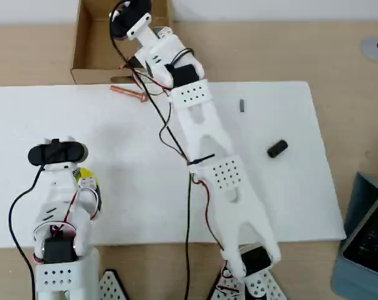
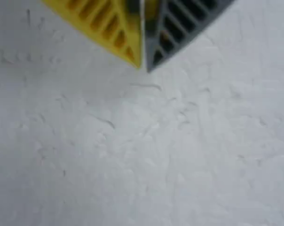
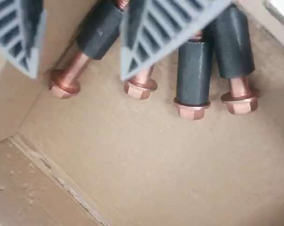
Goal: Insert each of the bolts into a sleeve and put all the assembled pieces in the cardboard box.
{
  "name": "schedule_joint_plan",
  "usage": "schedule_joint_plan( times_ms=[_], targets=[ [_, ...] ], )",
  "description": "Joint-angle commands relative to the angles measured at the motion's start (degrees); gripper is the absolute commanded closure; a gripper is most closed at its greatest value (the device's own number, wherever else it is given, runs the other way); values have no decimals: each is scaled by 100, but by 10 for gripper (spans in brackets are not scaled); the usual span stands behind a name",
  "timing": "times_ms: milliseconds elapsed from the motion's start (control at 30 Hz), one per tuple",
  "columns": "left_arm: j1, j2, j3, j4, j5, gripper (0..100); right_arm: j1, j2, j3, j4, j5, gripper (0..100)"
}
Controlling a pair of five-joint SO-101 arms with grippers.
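My right gripper (image 3: 78, 74) hangs open inside the cardboard box (image 3: 146, 160), its grey fingers (image 3: 165, 28) standing wide apart. Several assembled pieces, black sleeves with copper bolts in them, lie side by side on the box floor; one (image 3: 98, 33) lies between the fingers, three more (image 3: 193, 66) (image 3: 233, 42) beside it. In the high view the right gripper (image 1: 131, 19) reaches into the box (image 1: 92, 75). A loose copper bolt (image 1: 129, 92) lies on the white mat just outside the box. A loose black sleeve (image 1: 277, 149) lies to the right. My left gripper (image 2: 143, 61), yellow and grey, is shut just above the mat (image 2: 142, 155).
The long right arm (image 1: 208, 150) crosses the white mat (image 1: 114, 187) diagonally. A small grey piece (image 1: 242, 105) lies on the mat right of it. The left arm (image 1: 61, 206) stands at the near left. A dark grey bin (image 1: 367, 244) sits off the mat's right edge.
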Motion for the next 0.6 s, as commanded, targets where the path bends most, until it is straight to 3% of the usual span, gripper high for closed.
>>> schedule_joint_plan(
  times_ms=[0,467,567],
  targets=[
    [-35,-40,62,-18,-35,998,-4,-242,-831,492,0,864],
    [-26,-40,62,-18,-44,998,75,-1578,-1270,2127,-26,864],
    [-26,-40,62,-18,-44,998,207,-1965,-1270,2567,-492,864]
  ],
)
